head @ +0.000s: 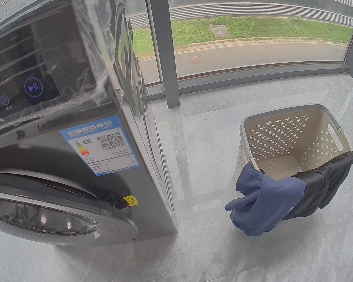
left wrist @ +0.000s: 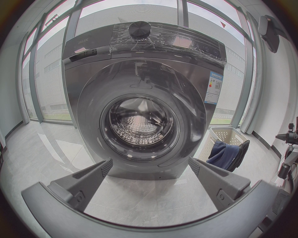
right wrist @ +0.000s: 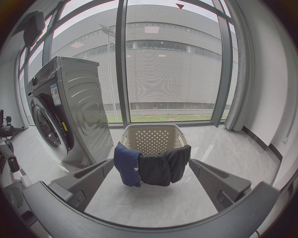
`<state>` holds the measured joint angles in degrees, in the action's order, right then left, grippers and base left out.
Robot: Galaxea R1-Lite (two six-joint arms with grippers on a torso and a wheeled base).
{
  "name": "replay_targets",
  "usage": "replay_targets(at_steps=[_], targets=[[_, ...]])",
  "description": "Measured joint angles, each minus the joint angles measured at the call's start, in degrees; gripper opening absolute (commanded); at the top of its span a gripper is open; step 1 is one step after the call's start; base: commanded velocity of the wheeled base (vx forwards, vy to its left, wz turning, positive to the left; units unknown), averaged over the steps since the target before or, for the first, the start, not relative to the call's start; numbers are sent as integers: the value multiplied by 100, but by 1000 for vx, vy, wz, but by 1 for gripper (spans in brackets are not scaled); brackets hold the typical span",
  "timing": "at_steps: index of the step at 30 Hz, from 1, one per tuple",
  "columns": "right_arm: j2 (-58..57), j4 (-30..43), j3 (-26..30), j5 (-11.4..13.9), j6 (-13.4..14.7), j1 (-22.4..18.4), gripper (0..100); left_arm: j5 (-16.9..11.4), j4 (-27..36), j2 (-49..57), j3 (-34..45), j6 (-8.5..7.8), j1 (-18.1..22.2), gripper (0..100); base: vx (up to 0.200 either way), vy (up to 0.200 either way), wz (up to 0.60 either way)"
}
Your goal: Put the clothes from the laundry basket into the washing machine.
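Clothes (head: 265,204) on the laundry basket (head: 273,134), right of the washing machine (head: 99,161).
They hang over its near rim; the left gripper (left wrist: 149,161) and the right gripper (right wrist: 150,161) are wide open, empty.

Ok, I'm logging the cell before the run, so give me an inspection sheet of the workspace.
Surface: grey tiled floor, glossy.
Job's things: washer, door slightly open; basket apart from it, toward the robot's right; blue garment and black garment draped over the basket's near rim.
Clutter: nothing seen.
Grippers: left gripper open, empty, facing the washer; right gripper open, empty, facing the basket.
Cables: nothing seen.
Surroundings: window behind; grass outside; curtain by the window.
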<state>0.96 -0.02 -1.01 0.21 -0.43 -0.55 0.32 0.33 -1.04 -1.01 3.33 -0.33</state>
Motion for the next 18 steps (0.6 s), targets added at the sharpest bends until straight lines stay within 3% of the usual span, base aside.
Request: replay_targets(at_steps=[16, 18], targets=[[0, 0, 0, -5, 0, -5, 100, 1, 0, 0, 0, 0, 0, 100, 0, 13, 0], [0, 0, 0, -2, 0, -5, 100, 1, 0, 0, 0, 0, 0, 100, 0, 200, 0]])
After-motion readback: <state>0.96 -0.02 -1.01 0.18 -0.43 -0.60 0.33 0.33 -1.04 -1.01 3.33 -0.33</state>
